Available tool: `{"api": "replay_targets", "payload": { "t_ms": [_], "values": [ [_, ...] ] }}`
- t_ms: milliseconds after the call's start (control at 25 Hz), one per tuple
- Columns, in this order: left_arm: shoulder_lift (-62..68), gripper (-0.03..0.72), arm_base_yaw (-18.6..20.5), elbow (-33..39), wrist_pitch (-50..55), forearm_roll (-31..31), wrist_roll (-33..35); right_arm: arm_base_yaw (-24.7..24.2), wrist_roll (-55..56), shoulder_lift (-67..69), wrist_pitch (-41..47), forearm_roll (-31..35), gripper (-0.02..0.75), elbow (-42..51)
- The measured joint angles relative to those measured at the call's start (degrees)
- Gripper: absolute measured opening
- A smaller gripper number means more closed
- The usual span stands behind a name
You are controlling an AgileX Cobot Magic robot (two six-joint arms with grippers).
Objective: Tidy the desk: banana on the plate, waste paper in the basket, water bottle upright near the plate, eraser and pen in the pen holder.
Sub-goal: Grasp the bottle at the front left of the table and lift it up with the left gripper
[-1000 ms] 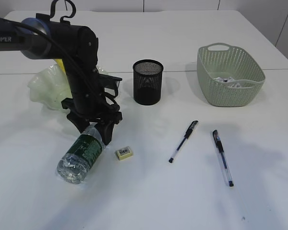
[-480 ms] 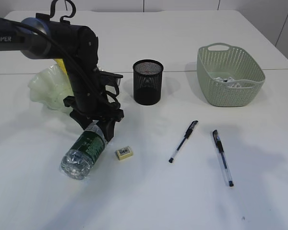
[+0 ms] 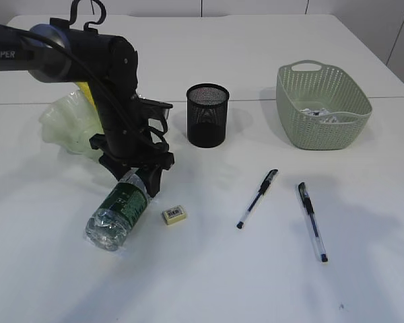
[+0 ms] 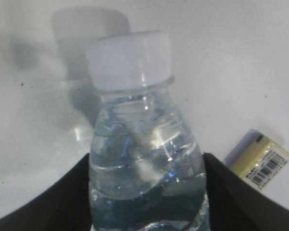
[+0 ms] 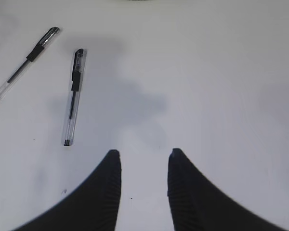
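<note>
The left gripper [image 3: 136, 176] stands at the neck end of the water bottle [image 3: 116, 212], with one black finger [image 4: 58, 202] on each side of the bottle's shoulder in the left wrist view. The fingers sit against the bottle's sides; whether they clamp it firmly cannot be told. The bottle lies tilted on the white counter [image 3: 209, 276], its base toward the front left and its white cap [image 4: 130, 57] under the gripper. It carries a dark green label.

The eraser [image 3: 174, 214], yellow with a barcode sticker, lies on the counter just beside the bottle on its right, not touching it.

The plate [image 3: 71, 121], pale green with a wavy rim, sits behind the left arm. A yellow object on it is mostly hidden by the arm.

The black mesh pen holder [image 3: 207, 115] stands upright near the centre of the counter. Two pens lie in front of it to the right: the left pen [image 3: 257, 198] and the right pen [image 3: 312, 221], near each other but apart.

The green basket [image 3: 322, 104] sits at the right rear with white paper [image 3: 316, 112] inside.

The right gripper [image 5: 143, 156] hovers above bare counter, fingers apart, holding nothing.
</note>
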Motion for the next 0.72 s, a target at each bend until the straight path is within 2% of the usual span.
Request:
{"api": "replay_targets", "payload": {
  "t_ms": [720],
  "values": [
    [-4.7,0.43,0.0,0.0,-1.4,0.5,-0.4,0.0,0.4,0.0,1.1,0.0,0.252,0.0]
  ]
}}
